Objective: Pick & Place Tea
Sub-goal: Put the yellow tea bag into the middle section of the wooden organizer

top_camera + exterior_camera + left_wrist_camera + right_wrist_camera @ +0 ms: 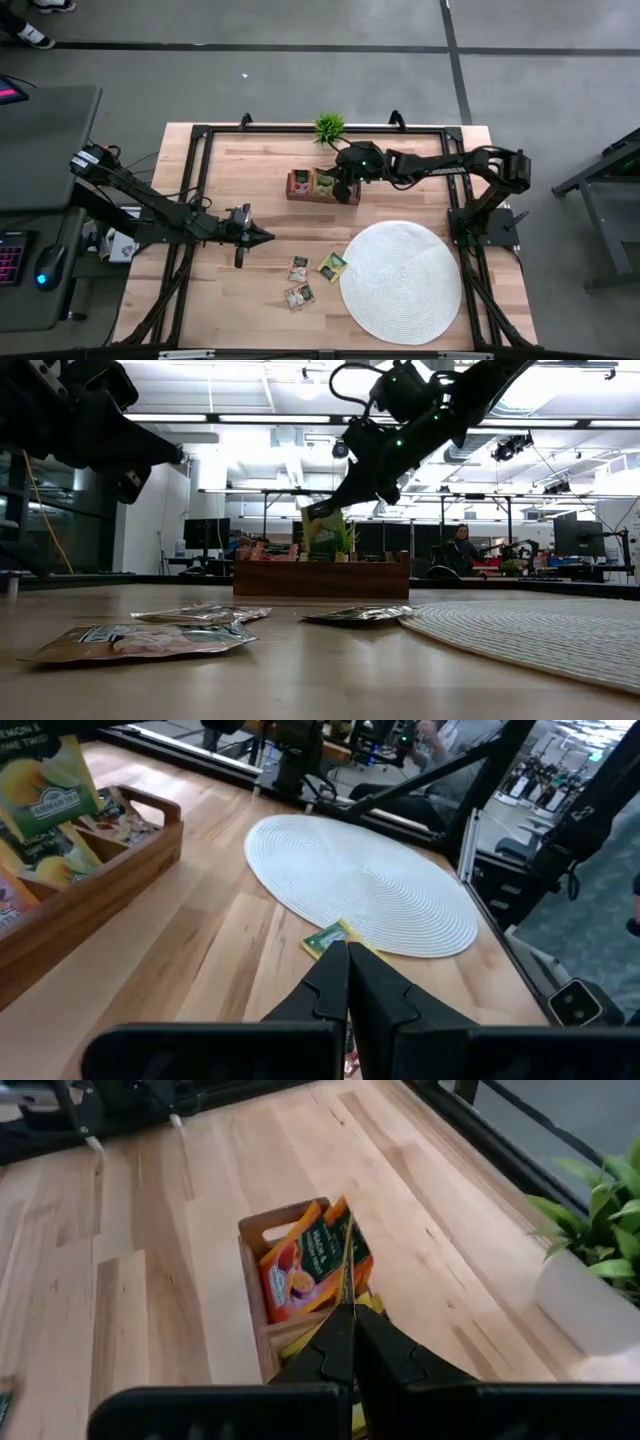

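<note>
1 tea packet [346,1245] pinched in right tool [347,1312] above wooden box [322,186]

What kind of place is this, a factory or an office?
Probably a robotics lab in an open-plan office: a wooden table in a dark frame carries two arms, with desks and monitors behind and a seated person under ceiling strip lights.

The right tool [345,192] hangs low, fingers pinched together, its arm stretched out behind it. The left tool [262,237] hovers with fingers closed
</note>
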### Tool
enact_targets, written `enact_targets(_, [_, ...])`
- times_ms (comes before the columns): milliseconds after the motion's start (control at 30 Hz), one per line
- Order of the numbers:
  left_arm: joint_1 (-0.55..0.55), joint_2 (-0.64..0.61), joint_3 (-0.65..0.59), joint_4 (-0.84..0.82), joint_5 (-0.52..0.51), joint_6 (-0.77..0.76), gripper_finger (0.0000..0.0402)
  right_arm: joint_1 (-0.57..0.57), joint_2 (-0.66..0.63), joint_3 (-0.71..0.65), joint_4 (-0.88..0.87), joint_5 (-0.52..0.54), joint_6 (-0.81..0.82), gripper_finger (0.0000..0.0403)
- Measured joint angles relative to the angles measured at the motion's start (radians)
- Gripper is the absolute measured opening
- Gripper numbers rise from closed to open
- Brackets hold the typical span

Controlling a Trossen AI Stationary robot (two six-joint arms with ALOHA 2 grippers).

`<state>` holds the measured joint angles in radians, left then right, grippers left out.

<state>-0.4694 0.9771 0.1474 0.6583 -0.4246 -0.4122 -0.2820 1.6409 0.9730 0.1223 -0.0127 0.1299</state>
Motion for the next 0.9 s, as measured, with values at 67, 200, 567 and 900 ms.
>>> enact_targets(67, [0.0,0.0,0.0,0.001,0.017,0.001,0.0001,-0.001,0.0,0.0,-0.003,-0.008,0.0,0.0])
enact_targets(200, [0.0,0.0,0.0,-0.001,0.025,0.004,0.0001,-0.009,0.0,0.0,-0.01,-0.039,0.0,0.0])
enact_targets(567, [0.0,0.0,0.0,-0.002,0.03,0.012,0.0001,-0.019,0.089,0.0,0.024,-0.071,0.062,0.0])
enact_targets(900, [0.0,0.0,0.0,-0.003,0.03,0.015,0.0001,-0.019,0.094,0.0,0.032,-0.045,0.126,0.0004])
